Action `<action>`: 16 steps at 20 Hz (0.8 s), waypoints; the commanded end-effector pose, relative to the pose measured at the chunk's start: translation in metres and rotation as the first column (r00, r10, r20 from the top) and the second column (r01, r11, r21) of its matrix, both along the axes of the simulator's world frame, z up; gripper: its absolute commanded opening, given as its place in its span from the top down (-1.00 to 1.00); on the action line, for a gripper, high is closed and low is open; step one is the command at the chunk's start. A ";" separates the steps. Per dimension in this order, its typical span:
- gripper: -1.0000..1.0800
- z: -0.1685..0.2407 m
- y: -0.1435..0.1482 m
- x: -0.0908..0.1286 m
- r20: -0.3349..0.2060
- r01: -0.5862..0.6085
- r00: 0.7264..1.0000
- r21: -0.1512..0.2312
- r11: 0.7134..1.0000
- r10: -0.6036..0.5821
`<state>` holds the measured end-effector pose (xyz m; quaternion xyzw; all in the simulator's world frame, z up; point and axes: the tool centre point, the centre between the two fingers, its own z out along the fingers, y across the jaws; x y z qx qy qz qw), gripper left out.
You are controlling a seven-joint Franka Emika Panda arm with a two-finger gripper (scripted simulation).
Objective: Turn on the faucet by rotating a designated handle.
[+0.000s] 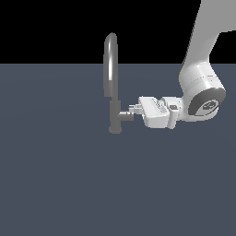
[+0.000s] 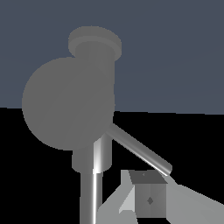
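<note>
Faucet (image 1: 111, 69) grey, high-arched, with thin lever handle (image 2: 140, 148).

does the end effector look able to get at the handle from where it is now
Probably yes: the end effector sits level with the faucet stub, nothing between, and the handle lies right by a fingertip. Contact unclear.

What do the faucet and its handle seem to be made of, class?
Faucet: apparently brushed grey metal, given the soft bright streak down its body in the wrist view. Handle: seemingly the same grey metal, with a pale glint along the rod. Being a render, this is uncertain.
</note>
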<state>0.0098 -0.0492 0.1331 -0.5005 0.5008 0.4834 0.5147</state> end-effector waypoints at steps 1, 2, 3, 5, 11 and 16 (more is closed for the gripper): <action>1.00 -0.025 0.000 -0.015 -0.028 0.000 1.000 0.003 1.000 0.000; 1.00 -0.031 0.001 -0.019 -0.031 0.000 1.000 0.003 1.000 0.000; 1.00 -0.031 0.001 -0.019 -0.031 0.000 1.000 0.003 1.000 0.000; 1.00 -0.017 0.000 -0.009 -0.002 -0.002 1.000 0.002 1.000 0.002; 1.00 -0.057 0.001 -0.018 -0.026 -0.001 1.000 0.003 1.000 0.001; 1.00 -0.049 0.000 -0.008 0.000 -0.004 1.000 0.005 1.000 0.004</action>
